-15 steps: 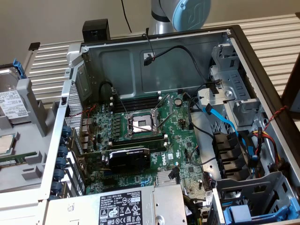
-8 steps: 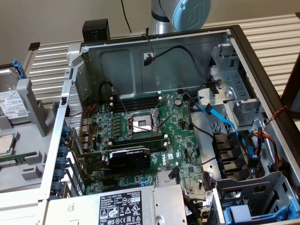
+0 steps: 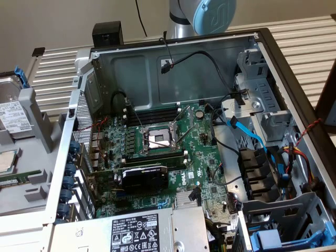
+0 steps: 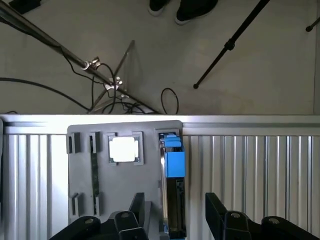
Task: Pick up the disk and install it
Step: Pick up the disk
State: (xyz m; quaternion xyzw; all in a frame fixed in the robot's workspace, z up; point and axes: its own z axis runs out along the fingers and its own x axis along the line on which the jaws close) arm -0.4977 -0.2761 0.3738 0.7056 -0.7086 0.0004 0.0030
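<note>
Pale ribbed metal slats make up the tabletop [image 4: 250, 165]. Past its edge the wrist view takes in grey floor with loose cables, stand legs and a person's dark shoes [image 4: 182, 7]. On the slats lies a grey holder tray [image 4: 82, 200] with several slots.

The disk [image 4: 172, 165] stands on edge in one of those slots, with its bright blue carrier frame on the edge that faces the camera. A small square processor chip [image 4: 123, 149] sits in a neighbouring recess of the same tray, apart from the disk. The pincer [image 4: 175, 207] hangs over the tray with its two black fingers [image 4: 216, 215] spread wide, one on each side of the disk (a gap shows on both sides, so nothing is gripped).

In the exterior view the disk [image 3: 11, 118] appears at the exterior view's left edge, white label facing out. It stands in the tray beside the open computer case [image 3: 142, 73]. Inside the case are the green motherboard [image 3: 205, 173] with its processor socket [image 3: 157, 139] and, toward the near edge, the large grey power-supply box [image 3: 168, 231]. The arm's blue-capped joint [image 3: 212, 13] rises behind the case's far wall.
</note>
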